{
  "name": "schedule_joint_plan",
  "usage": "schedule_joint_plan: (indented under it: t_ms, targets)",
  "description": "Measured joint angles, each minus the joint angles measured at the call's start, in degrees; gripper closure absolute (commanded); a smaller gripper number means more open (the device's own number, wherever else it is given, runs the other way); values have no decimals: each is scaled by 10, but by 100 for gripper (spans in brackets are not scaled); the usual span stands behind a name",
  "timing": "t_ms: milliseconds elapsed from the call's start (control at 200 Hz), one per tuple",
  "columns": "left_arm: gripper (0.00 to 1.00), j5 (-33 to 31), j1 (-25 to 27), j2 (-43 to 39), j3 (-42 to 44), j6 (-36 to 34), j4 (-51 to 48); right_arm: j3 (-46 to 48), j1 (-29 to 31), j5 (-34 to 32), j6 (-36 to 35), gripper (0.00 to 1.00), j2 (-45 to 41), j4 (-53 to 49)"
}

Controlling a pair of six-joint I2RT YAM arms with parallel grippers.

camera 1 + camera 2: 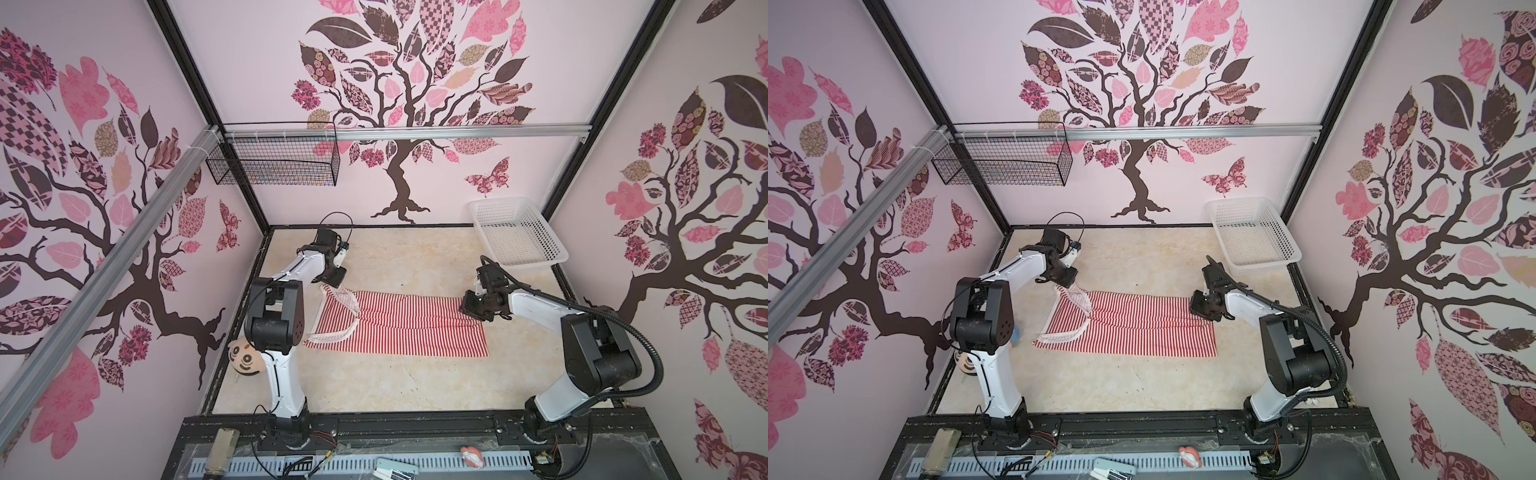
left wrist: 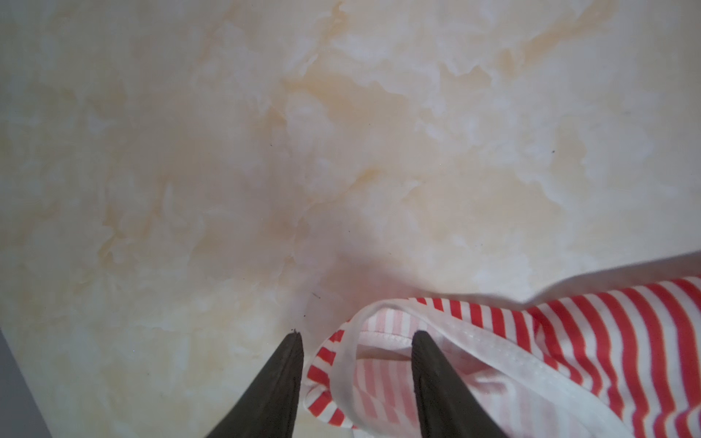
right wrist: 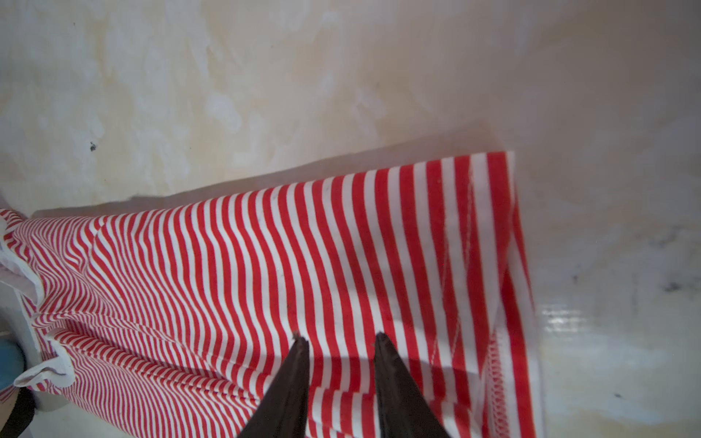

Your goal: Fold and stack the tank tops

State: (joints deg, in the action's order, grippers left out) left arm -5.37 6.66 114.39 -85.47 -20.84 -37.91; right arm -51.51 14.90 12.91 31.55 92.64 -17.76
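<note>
Left gripper [image 2: 356, 337], spread, straddles the tank top [image 1: 399, 324] strap end; right gripper [image 3: 339, 337], spread, hovers over the hem, garment lengthwise between them.

Bare table [image 1: 395, 386] along the near edge; white basket [image 1: 519, 232] blocks the far right corner, plush doll [image 1: 243, 357] the left edge.

White arms [image 1: 286, 374], black joints, black cables

The whole table [image 1: 415, 374] is seen from high above in both top views; close wrist views are aimed downward, seemingly at its surface.
</note>
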Motion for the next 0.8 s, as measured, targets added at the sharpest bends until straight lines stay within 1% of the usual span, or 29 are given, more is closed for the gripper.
schedule_joint_plan:
  t_ms: [110, 225, 350, 490, 685, 801]
  targets:
    - [55, -24, 1, 0, 0, -7, 8, 0, 0, 0, 0, 68, 0, 1]
    - [63, -42, 1, 0, 0, -18, 15, 0, 0, 0, 0, 69, 0, 1]
    - [69, -53, 1, 4, 0, -25, 15, 0, 0, 0, 0, 70, 0, 2]
    - [69, -55, 1, 11, -1, -32, 10, 0, 0, 0, 1, 70, 0, 2]
    - [61, -43, 1, 14, -4, -35, -5, 1, 0, 0, 2, 70, 0, 3]
    - [62, -33, 1, 14, -4, -34, -7, 3, 0, 0, 2, 71, 0, 5]
